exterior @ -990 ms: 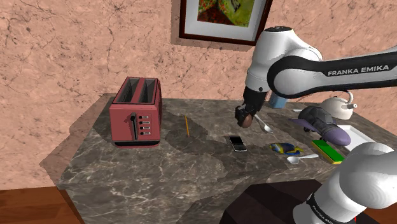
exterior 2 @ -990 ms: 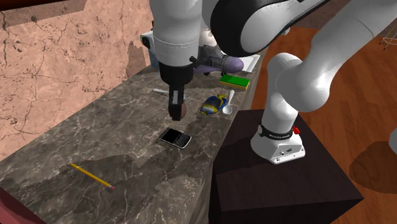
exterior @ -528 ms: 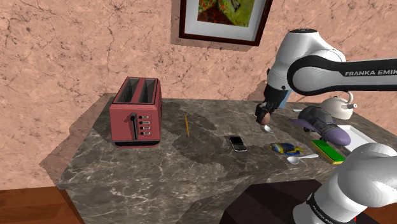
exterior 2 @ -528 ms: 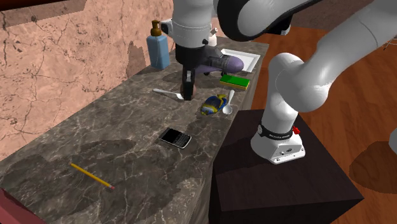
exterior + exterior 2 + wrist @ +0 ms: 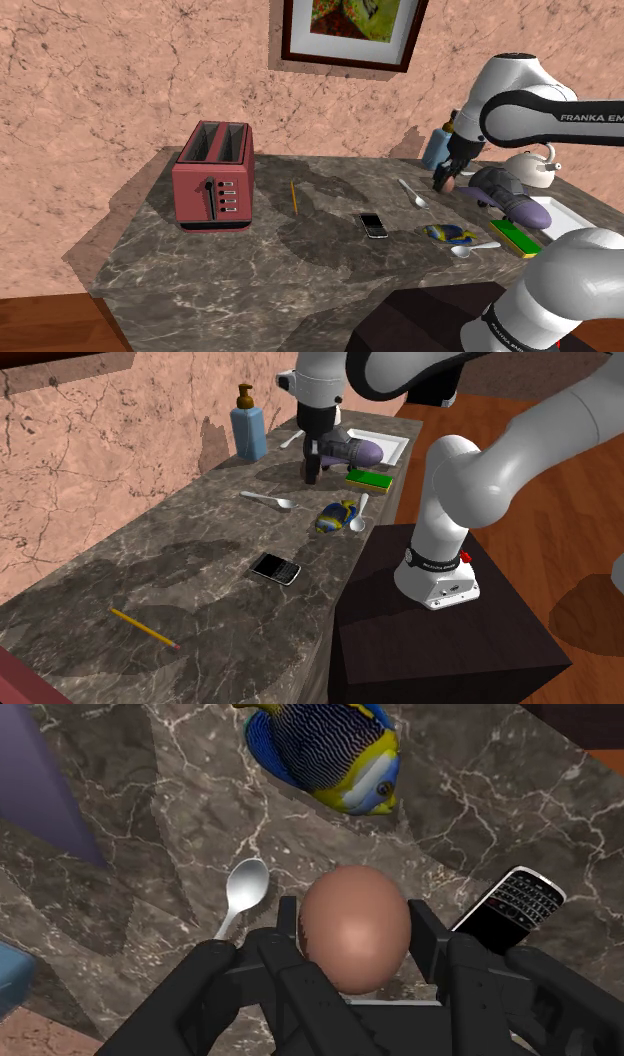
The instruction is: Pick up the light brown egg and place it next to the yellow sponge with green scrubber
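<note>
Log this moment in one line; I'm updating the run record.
phase: carry | tool: shut on egg | egg: over counter | sponge: not yet reached

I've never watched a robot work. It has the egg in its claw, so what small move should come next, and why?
Probably a short sideways carry toward the sponge, not lowering yet. The gripper is shut on the egg, but it hangs apart from the sponge, which lies near the edge of the counter.
</note>
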{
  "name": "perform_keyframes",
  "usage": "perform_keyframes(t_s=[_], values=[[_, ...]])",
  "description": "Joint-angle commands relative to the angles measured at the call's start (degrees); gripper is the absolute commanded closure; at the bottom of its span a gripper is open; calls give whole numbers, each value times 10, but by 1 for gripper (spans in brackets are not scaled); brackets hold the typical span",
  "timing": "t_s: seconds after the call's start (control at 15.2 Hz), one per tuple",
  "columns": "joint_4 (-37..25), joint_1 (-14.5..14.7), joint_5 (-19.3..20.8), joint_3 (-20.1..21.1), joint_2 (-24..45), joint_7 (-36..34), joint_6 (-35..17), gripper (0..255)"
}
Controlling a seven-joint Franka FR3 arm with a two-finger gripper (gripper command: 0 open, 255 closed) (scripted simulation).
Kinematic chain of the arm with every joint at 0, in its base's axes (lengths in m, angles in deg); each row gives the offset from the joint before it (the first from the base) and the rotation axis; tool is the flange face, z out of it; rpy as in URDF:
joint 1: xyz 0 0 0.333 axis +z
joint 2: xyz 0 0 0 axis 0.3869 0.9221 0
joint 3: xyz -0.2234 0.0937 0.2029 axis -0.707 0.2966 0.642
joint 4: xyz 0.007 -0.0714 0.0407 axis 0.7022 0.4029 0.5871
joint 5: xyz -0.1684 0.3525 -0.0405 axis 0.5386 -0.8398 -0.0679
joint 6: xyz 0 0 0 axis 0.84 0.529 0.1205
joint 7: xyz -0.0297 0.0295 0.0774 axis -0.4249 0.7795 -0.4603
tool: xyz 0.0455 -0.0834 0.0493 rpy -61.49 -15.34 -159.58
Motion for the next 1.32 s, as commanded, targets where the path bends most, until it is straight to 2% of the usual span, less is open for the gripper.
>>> perform_keyframes(t_s=[0.0, 0.4, 0.46, 1.25], values=[[-1, -18, 20, -29, -4, 32, 0, 255], [-10, -71, 80, -116, 1, 124, -10, 255], [-17, -83, 95, -140, 9, 148, -15, 255], [59, -95, 122, -162, 42, 137, -122, 255]])
